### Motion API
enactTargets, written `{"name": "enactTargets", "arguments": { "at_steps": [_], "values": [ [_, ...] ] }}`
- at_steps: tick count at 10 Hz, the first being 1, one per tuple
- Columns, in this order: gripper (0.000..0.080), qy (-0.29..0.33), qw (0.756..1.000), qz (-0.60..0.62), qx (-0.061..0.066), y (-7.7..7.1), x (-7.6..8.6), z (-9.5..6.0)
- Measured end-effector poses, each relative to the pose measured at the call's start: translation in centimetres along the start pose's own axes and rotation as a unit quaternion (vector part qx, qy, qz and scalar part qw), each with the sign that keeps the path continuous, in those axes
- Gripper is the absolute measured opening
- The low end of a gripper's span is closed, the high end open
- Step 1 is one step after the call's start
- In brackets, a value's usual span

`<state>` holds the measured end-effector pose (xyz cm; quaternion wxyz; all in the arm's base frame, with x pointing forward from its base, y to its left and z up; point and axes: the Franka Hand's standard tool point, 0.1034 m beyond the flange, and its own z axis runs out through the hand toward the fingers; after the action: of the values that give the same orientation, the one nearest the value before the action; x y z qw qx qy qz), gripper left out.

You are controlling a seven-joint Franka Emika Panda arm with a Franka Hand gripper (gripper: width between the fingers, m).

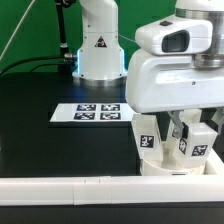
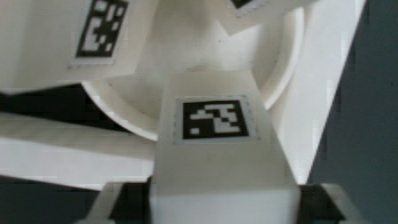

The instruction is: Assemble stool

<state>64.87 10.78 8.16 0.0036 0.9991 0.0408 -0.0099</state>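
The round white stool seat [image 1: 172, 166] sits at the exterior view's right, against the front rail. Tagged white leg blocks [image 1: 148, 135] stand up from it. My gripper [image 1: 181, 128] reaches down among them. In the wrist view my gripper [image 2: 217, 206] is shut on a white leg block [image 2: 217, 150] with a square tag; the block fills the gap between the dark jaws. The curved seat rim [image 2: 128, 112] lies just behind it, and another tagged leg [image 2: 103, 32] shows further on. Where the held leg meets the seat is hidden.
The marker board [image 1: 95, 112] lies flat on the black table to the exterior view's left of the seat. A long white border rail [image 1: 80, 190] runs along the front edge. The robot's base [image 1: 98, 45] stands at the back.
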Motion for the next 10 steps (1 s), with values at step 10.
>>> {"name": "enactTargets", "arguments": {
  "at_steps": [10],
  "values": [
    [0.0337,-0.014,0.834,0.551,0.029,0.45,-0.2,0.22]
  ]
}}
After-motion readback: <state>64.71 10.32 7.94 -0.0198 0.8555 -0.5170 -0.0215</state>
